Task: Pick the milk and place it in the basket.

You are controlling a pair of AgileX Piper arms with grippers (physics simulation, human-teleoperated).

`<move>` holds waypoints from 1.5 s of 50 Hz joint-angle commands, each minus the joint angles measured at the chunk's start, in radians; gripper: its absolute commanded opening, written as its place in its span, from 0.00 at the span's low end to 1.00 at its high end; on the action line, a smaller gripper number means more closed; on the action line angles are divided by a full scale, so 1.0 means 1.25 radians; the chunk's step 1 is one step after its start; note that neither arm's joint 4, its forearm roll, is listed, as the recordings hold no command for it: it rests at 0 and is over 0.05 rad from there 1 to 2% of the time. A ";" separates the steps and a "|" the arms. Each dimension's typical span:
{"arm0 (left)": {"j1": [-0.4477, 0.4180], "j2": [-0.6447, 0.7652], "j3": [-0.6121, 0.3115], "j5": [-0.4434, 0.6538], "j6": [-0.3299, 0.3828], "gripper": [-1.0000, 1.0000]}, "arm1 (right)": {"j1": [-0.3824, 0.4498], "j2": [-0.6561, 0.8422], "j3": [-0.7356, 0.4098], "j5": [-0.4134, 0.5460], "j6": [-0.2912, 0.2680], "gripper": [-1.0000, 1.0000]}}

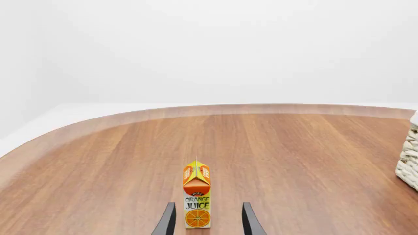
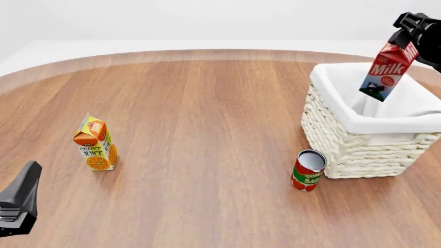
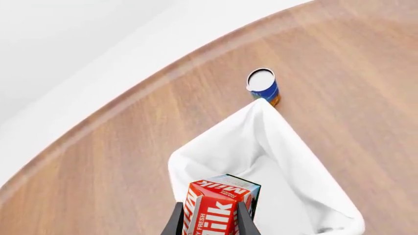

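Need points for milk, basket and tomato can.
milk [image 2: 387, 70], front view, on the white "Milk" lettering of the red top.
basket [image 2: 348, 147], front view, on the woven front wall.
can [image 2: 307, 176], front view, on the red label side.

My right pincer [image 2: 406, 32] is cut by the front view's 3 o'clock edge; only the tip shows. In my right wrist view the milk [image 3: 219, 205] runs off at 6 o'clock, base unseen. My left pincer [image 1: 207, 220] is cropped at 6 o'clock in its wrist view. The basket [image 1: 410, 161] is a sliver at 3 o'clock there. The can [image 2: 308, 170] label is partly unreadable.
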 commanded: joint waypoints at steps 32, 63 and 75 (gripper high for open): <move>0.000 0.000 0.000 0.000 0.000 1.00 | -0.016 0.062 0.022 -0.083 -0.009 0.00; 0.000 0.000 0.000 0.000 0.000 1.00 | -0.019 0.120 0.028 -0.127 -0.011 0.00; 0.000 0.000 0.000 0.000 0.000 1.00 | -0.023 0.134 0.037 -0.143 -0.011 0.00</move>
